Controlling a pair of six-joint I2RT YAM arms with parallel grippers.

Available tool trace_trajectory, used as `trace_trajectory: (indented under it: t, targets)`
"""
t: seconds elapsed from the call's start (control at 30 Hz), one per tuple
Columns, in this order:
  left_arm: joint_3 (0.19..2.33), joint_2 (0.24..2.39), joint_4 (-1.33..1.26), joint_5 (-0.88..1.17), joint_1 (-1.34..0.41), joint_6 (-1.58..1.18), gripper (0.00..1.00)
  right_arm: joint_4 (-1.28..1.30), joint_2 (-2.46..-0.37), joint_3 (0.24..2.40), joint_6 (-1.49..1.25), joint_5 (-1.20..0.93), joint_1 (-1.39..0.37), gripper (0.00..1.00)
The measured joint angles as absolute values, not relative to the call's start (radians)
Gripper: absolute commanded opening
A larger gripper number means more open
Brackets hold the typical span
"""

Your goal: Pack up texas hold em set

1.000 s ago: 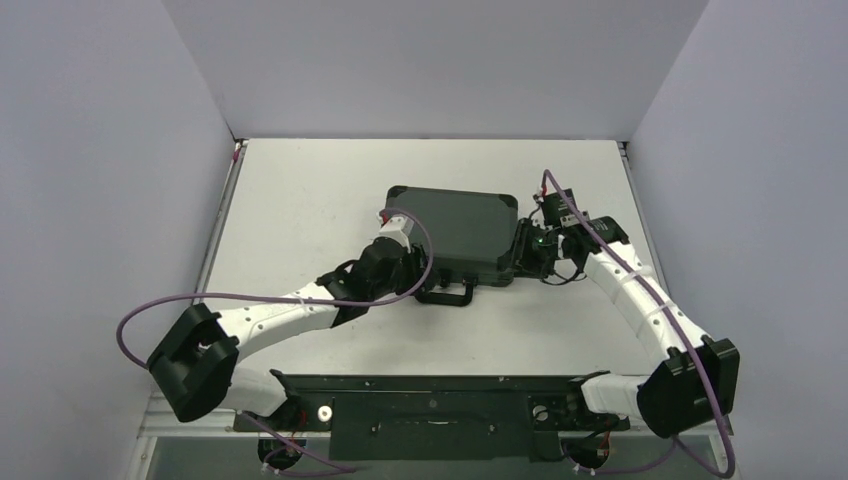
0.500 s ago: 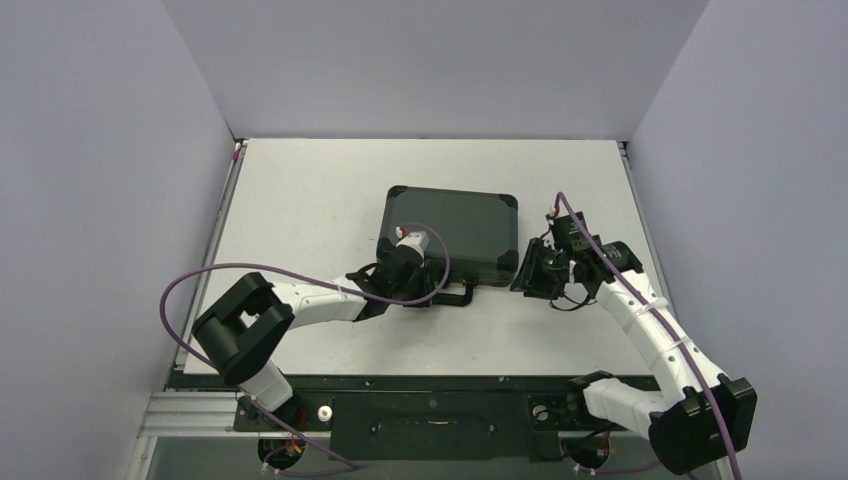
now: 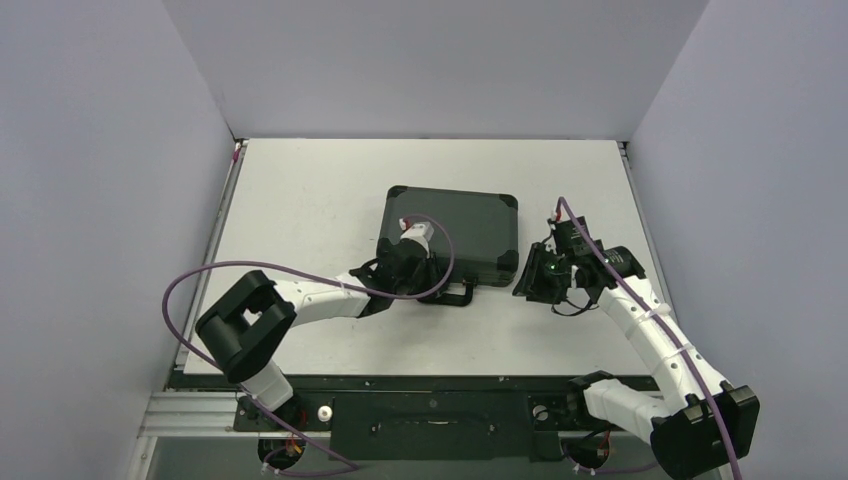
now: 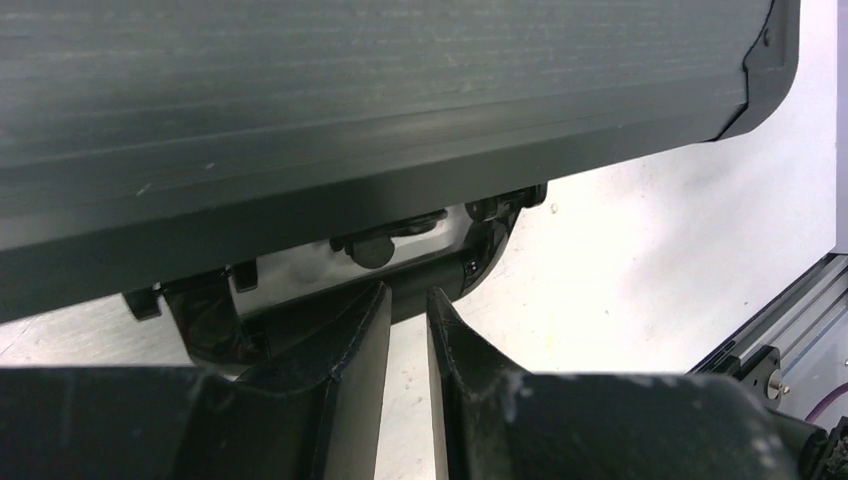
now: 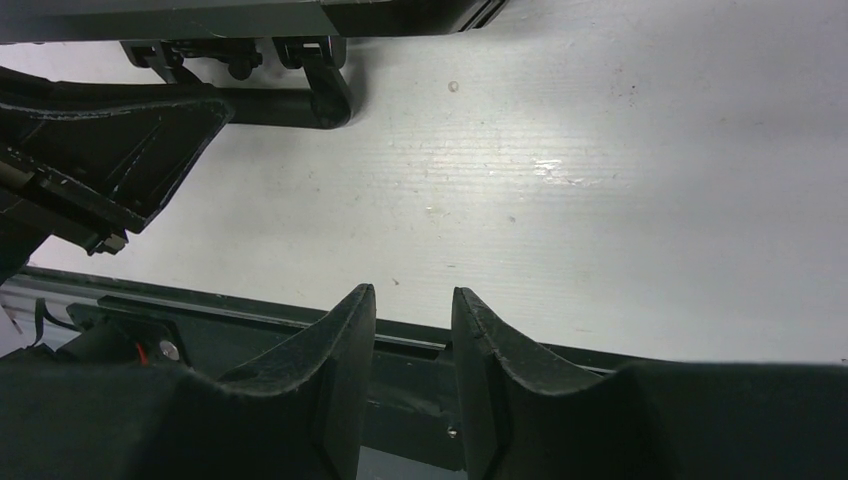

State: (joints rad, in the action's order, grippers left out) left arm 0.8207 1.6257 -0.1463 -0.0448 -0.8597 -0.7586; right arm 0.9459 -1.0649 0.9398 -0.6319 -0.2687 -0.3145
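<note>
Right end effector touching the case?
Apart. Right wrist view shows bare table between the right end effector and the case.

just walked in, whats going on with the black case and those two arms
The black case lies closed on the table. The left pincer is low at the case's near edge, pointing at the handle, its jaws only narrowly apart with nothing between them. The right pincer sits just off the case's right end, open and empty, touching nothing.
</note>
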Motion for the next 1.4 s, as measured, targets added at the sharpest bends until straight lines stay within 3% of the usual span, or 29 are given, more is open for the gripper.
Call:
trace_trajectory:
  t: [0.73, 1.03, 1.13, 1.4]
  targets:
    - [0.881, 1.729, -0.166, -0.101, -0.867, -0.838, 0.17, 1.002, -1.099, 0.949, -0.561, -0.270, -0.306, 0.30]
    - [0.881, 1.518, -0.056, -0.104, -0.867, -0.794, 0.27, 1.004, -1.071, 0.984, -0.588, -0.266, -0.302, 0.32]
    - [0.886, 1.402, -0.004, -0.112, -0.867, -0.751, 0.35, 1.001, -1.041, 0.996, -0.600, -0.265, -0.302, 0.35]
    - [0.885, 1.121, 0.117, -0.168, -0.861, -0.637, 0.76, 0.948, -0.926, 1.020, -0.627, -0.268, -0.302, 0.58]
